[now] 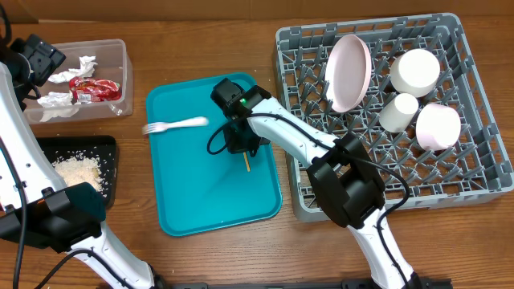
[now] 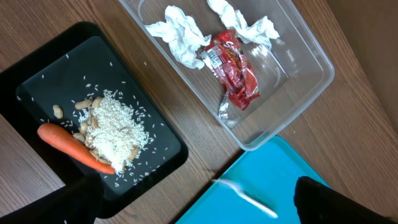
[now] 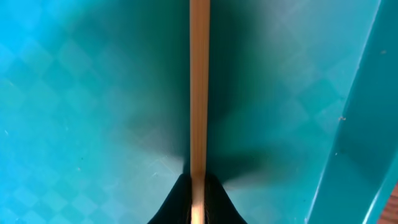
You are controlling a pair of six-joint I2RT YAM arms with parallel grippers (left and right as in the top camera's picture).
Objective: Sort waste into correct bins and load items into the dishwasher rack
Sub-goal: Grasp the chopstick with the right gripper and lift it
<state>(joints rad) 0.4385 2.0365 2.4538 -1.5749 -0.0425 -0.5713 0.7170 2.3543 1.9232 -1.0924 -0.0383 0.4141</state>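
**Worktop (image 1: 201, 48), wood-grain: contents**

1. Right gripper (image 3: 199, 202): jaws closed on the near end of the wooden stick (image 3: 199, 74), which is pinched between the dark fingertips. It sits low over the middle of the teal tray (image 1: 209, 193).
2. Wooden stick: thin and pale, running straight out from the gripper along the tray floor. Whether it touches the floor cannot be told. In the overhead view only a short tip shows below the gripper.
3. Left gripper (image 2: 194, 198): fingers spread wide at the lower corners of its wrist view, nothing between them. It hangs above the left end of the clear tub.
4. Fork (image 1: 175, 125): white, at the teal tray's left edge with its tines out over the rim, apart from the stick.
5. Clear tub (image 1: 122, 50), far left: holds crumpled white napkins (image 2: 180, 37) and the red-and-silver wrapper (image 2: 235, 71).
6. Black tray (image 1: 80, 144), just in front of the tub: holds a heap of rice scraps (image 2: 118, 127), with the carrot (image 2: 74, 148) lying against it.
7. Dishwasher rack (image 1: 498, 168), right of the teal tray: holds the plate (image 1: 349, 72) standing on edge, two bowls (image 1: 415, 71) and the cup (image 1: 399, 112) between them.
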